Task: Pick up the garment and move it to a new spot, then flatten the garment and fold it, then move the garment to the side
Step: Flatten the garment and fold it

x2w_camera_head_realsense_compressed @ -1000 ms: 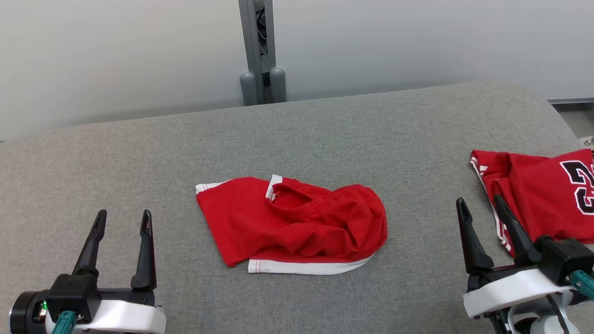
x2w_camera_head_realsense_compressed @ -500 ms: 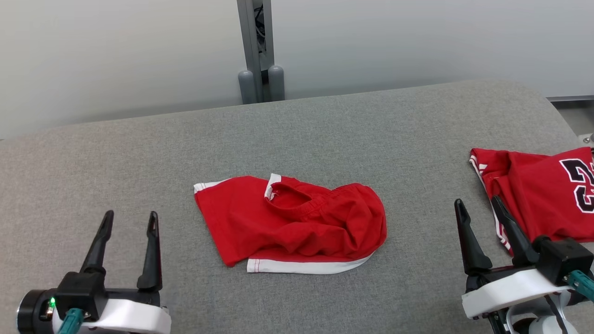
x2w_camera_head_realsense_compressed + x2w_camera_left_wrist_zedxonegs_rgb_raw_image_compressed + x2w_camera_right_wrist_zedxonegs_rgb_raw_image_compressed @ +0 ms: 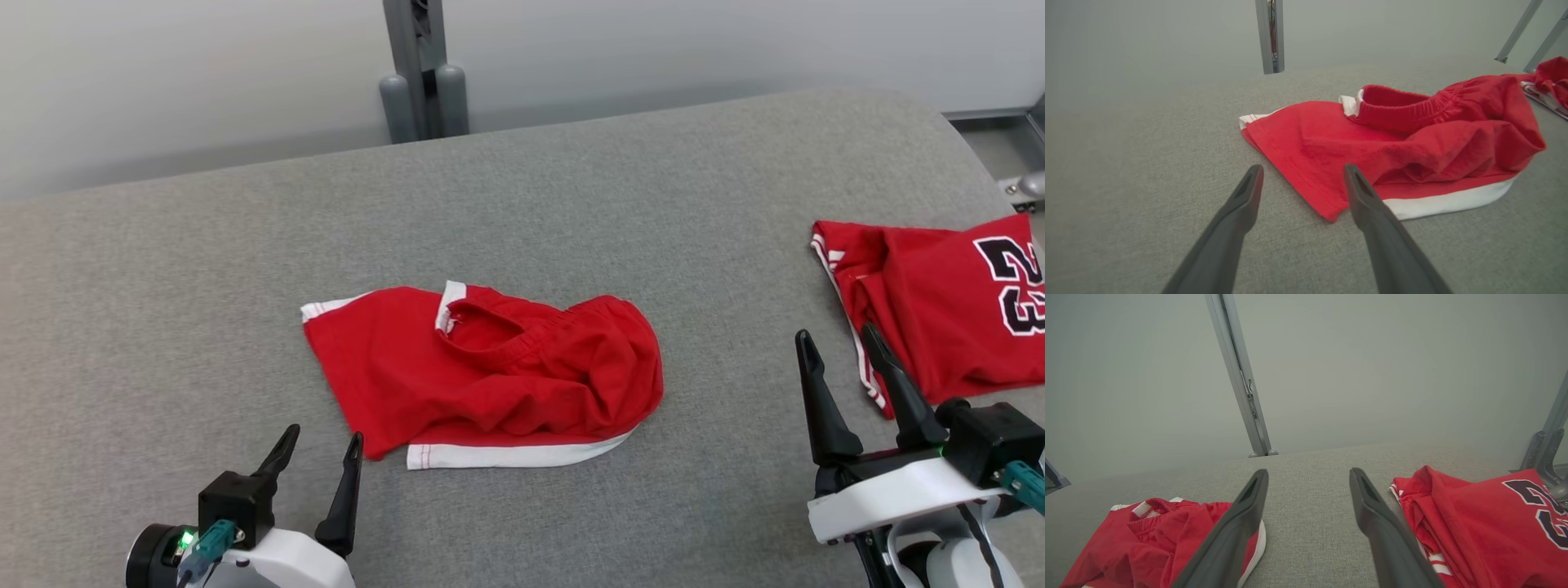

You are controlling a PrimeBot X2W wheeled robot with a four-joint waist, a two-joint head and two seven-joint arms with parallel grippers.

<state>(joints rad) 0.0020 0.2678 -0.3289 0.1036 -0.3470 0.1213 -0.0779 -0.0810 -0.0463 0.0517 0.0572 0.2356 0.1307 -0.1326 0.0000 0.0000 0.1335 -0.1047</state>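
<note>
The garment (image 3: 490,376) is a pair of red shorts with white trim. It lies crumpled in the middle of the grey padded table (image 3: 163,286), waistband up. My left gripper (image 3: 322,438) is open and low over the table, just short of the garment's near left corner. In the left wrist view the left gripper (image 3: 1302,169) points at the red hem of the garment (image 3: 1412,139), and that corner lies between its fingertips. My right gripper (image 3: 836,335) is open and empty, to the right of the garment. In the right wrist view the right gripper (image 3: 1308,473) has the garment (image 3: 1147,539) at lower left.
A red jersey (image 3: 939,302) with a black number lies at the table's right edge, just right of my right gripper; the right wrist view shows the jersey (image 3: 1486,522) beside the right finger. A grey post (image 3: 416,73) stands behind the table's far edge.
The head camera has shifted, so the whole picture slid left and up. My left gripper has moved right, up to the garment's near left corner. The right gripper has hardly moved.
</note>
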